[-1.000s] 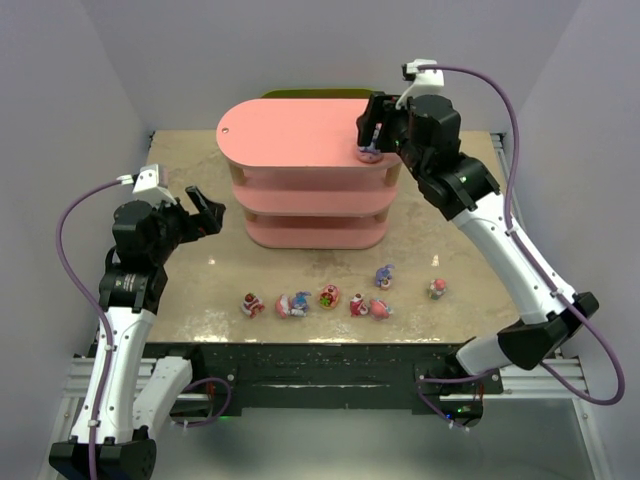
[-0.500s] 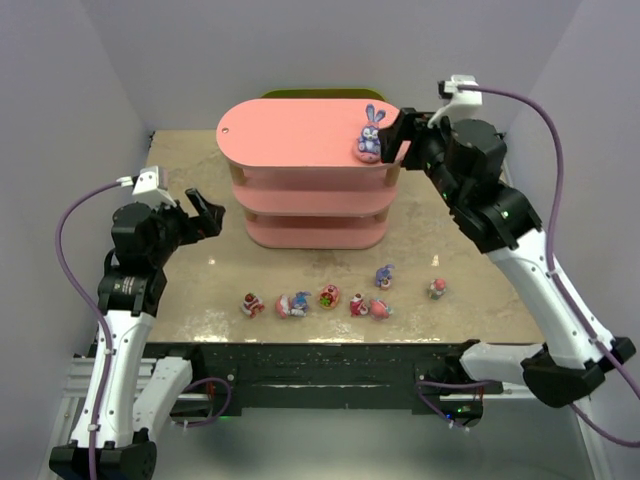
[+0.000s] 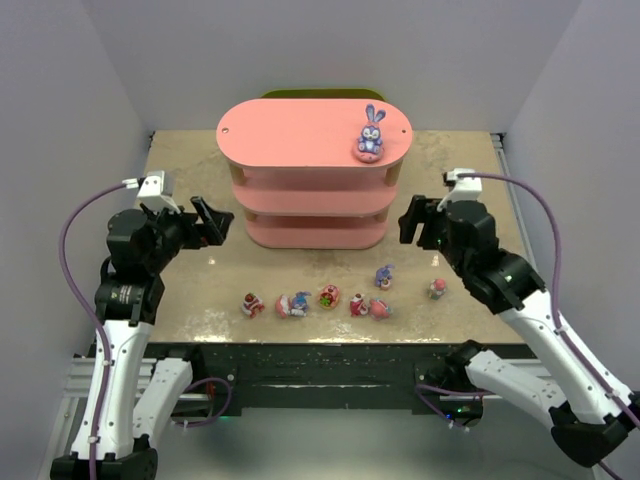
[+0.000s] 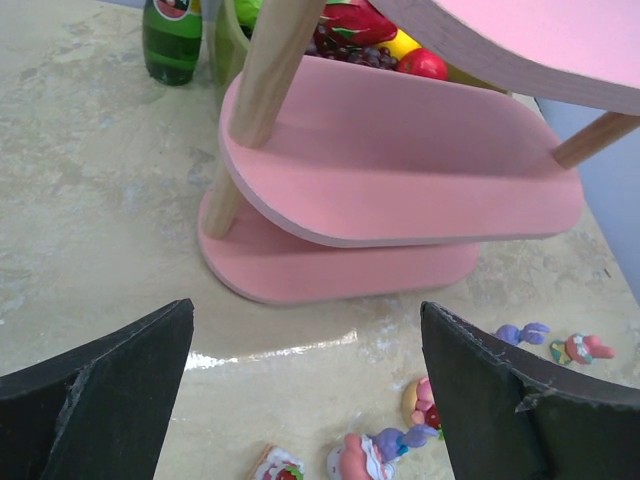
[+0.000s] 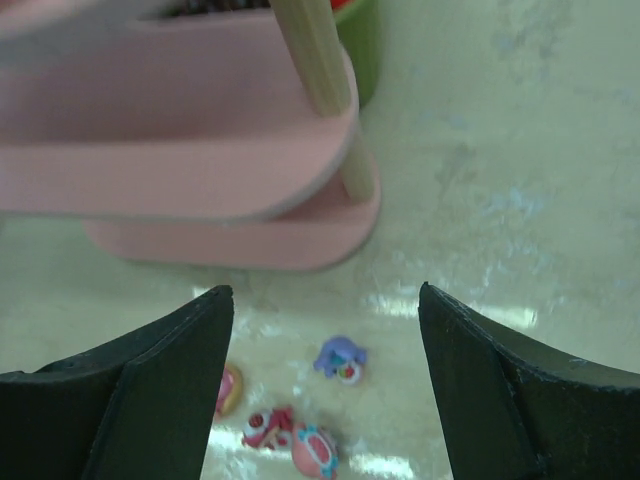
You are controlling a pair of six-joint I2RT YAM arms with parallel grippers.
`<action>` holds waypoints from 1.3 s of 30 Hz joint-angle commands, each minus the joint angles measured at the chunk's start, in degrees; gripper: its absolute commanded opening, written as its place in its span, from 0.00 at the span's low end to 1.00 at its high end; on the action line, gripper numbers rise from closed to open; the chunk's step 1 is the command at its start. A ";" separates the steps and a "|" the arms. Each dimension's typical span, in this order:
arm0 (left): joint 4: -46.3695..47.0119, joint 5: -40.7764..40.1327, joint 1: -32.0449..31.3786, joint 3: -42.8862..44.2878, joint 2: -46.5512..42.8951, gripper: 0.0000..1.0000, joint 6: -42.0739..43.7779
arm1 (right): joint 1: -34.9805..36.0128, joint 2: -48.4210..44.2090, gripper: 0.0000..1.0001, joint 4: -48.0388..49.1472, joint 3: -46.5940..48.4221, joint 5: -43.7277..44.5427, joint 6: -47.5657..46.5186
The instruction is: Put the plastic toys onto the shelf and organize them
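Left jaws: wide apart, nothing between them.
Right jaws: also apart and empty.
Left gripper (image 3: 212, 222): in the air off the left end of the shelf (image 3: 300, 135), about level with its top board. It is near the board but not touching, tips aimed at the shelf.
Right gripper (image 3: 420, 224): in the air off the shelf's right end, clear of the board rims, tips angled down toward the table (image 3: 185, 165).
Room, left: open tabletop runs from the shelf's left end to the table's left edge.
Room, right: open tabletop lies between the shelf's right end and the table's right edge.
Room, front: a free strip separates the bottom board's front rim from the row of toys.
Bunny (image 3: 370, 133): upright on the top board, at its right end, close to the front rim.
Toys (image 3: 329, 296): a loose row on the table near its near edge, in front of the shelf. A purple one (image 3: 385, 275) sits slightly behind the row, and a pink one (image 3: 437, 289) stands apart at the right.
Green bottle (image 4: 172, 40): upright on the table behind the shelf's left post.
Left arm (image 3: 125, 300): rises from the near-left base, wrist turned right.
Right arm (image 3: 520, 300): slants up and left from the near-right base.
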 commanded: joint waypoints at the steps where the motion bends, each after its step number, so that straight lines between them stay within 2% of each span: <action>1: 1.45 5.65 -0.35 -1.93 -0.79 0.99 0.51 | 0.05 0.05 0.79 -0.20 -9.80 -9.34 4.39; 6: 2.07 9.34 -0.35 -7.28 -2.19 1.00 -0.45 | 1.36 2.25 0.79 8.85 -16.76 -23.74 6.93; 8: 2.42 9.70 -0.35 -8.70 -2.63 1.00 -1.33 | 4.25 3.13 0.79 12.71 -19.14 -25.62 8.86; 12: 2.33 9.09 -0.35 -10.37 -3.07 0.99 -1.77 | 18.73 6.64 0.80 22.20 -20.90 -20.37 12.91; 15: 2.25 8.65 -0.35 -10.02 -2.73 0.99 -1.69 | 27.96 10.59 0.80 28.43 -22.39 -12.72 16.07; 16: 2.16 8.39 -0.35 -9.93 -2.81 1.00 -1.69 | 30.00 11.82 0.79 29.86 -23.18 -7.92 17.12; 21: 1.11 7.60 -0.35 -8.27 -1.93 1.00 -0.99 | 39.94 19.89 0.74 37.15 -23.72 1.96 25.73; 28: 0.22 6.54 -0.35 -7.39 -2.20 0.99 -0.19 | 42.94 28.79 0.65 41.12 -21.53 8.38 30.49; 33: -0.04 6.10 -0.35 -6.95 -2.02 0.99 0.60 | 43.12 32.47 0.64 41.30 -20.21 13.73 32.60; 39: 0.40 6.01 -0.35 -6.77 -1.05 0.99 1.13 | 43.03 36.44 0.63 43.67 -18.98 14.98 33.31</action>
